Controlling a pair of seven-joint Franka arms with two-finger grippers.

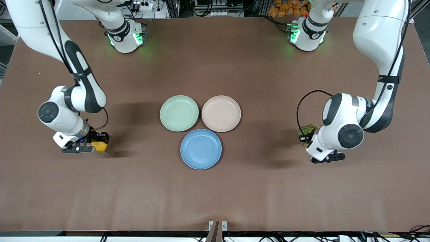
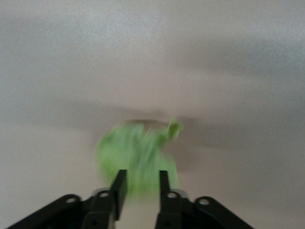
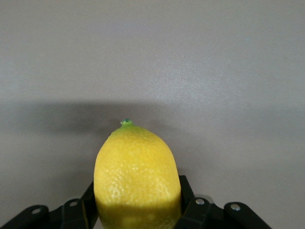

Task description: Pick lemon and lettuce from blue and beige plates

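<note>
Blue plate (image 1: 201, 149): bare. Right pincer (image 3: 138, 210) grips lemon (image 3: 137, 179), tip outward; left pincer (image 2: 141, 188) releases lettuce (image 2: 138, 155).

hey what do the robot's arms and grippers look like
Both arms are glossy white with black joint bands and round grey caps, and black cables run along them. Each base glows green. The left gripper and right gripper are black with two slim fingers.

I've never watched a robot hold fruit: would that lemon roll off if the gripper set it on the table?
Probably a little: the lemon looks rounded and oval, so it may rock or roll sideways. Its rind seems pebbled, so likely not slippery. The right gripper grips it without denting, suggesting firmness.
</note>
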